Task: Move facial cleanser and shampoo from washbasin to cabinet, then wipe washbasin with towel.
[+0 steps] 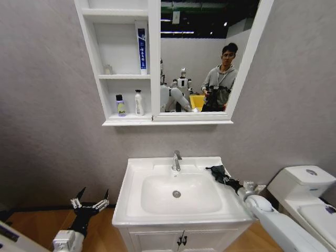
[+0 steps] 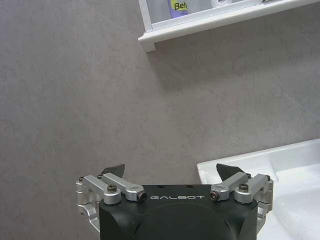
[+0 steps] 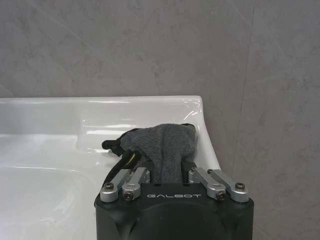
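Right gripper, at the lower centre of the right wrist view, is clamped on the towel, a dark grey, soft-napped cloth bunched into a crumpled lump between the fingers. In the head view the towel lies at the back right corner of the washbasin, right of centre in the frame, resting on the flat rim beside the oval bowl, with the white right arm running off to the lower right corner. Chrome tap stands at the rear middle of the basin. Left gripper, at the lower left of the head view, hangs beside the basin's left edge with its fingers spread wide and nothing between them. Cabinet fills the upper centre; its lowest open shelf carries a small purple bottle and a taller white bottle side by side, and the middle shelf carries an upright blue-and-white tube.
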